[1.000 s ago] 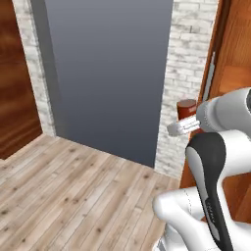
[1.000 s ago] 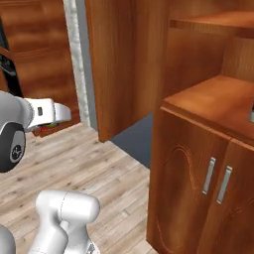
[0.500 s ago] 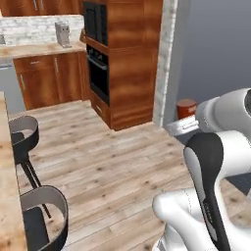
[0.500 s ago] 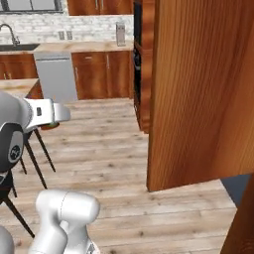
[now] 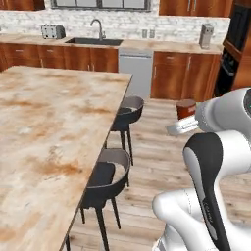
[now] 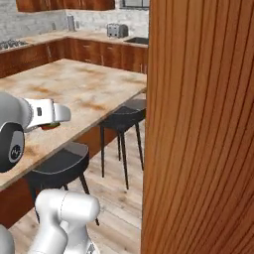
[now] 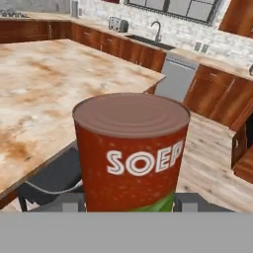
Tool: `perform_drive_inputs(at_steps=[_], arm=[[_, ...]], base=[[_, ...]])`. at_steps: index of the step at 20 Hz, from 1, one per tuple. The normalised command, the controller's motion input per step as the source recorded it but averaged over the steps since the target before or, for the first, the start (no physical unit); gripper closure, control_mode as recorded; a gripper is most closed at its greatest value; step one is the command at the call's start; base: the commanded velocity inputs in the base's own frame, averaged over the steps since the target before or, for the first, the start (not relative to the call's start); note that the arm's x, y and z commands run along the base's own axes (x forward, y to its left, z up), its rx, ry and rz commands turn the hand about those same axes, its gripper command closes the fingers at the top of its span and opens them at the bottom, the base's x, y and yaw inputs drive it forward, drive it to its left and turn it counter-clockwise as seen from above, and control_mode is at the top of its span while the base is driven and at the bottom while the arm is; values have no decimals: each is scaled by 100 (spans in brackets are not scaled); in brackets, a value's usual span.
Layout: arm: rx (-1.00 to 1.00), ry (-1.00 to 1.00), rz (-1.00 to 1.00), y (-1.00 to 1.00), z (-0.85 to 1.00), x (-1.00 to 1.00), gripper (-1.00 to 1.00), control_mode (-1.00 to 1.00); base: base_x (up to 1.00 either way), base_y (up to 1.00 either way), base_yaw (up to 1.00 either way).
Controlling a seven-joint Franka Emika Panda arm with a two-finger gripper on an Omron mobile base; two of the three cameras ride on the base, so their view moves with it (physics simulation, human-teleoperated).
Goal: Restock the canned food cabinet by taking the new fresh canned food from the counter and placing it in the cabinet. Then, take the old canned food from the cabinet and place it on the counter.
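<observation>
My gripper (image 7: 131,203) is shut on the old canned food (image 7: 131,153), a short red can with a white "SOEP" label, a green patch and a grey top. The can stands upright between the fingers. In the left base view the can (image 5: 186,107) is held out over the floor by the gripper (image 5: 185,120), right of the counter (image 5: 49,112). In the right base view the gripper (image 6: 49,124) hangs near the near edge of the counter (image 6: 84,84). The blotched beige slab of the counter (image 7: 39,84) stretches ahead and left of the can. The new canned food is out of view.
Two dark stools (image 5: 105,171) (image 5: 128,110) stand along the counter's edge, over wood floor. A tall reddish-brown wood panel (image 6: 198,124) stands close on the right; I cannot tell whether it is the cabinet. Behind runs a worktop with a sink (image 5: 95,41), a toaster (image 5: 53,32) and a dishwasher (image 5: 136,68).
The whole scene has swung round with the base, from a grey panel and wood cabinet to the island counter and stools. The can has stayed in the gripper.
</observation>
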Motion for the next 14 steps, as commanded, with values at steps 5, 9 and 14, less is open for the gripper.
perform_drive_inputs(at_steps=[5, 9, 14], arm=[[0, 0, 0, 0, 0, 0, 100, 100], [0, 0, 0, 0, 0, 0, 100, 100], [0, 0, 0, 0, 0, 0, 100, 100]], base=[[0, 7, 99], [5, 17, 92], [52, 33, 70]])
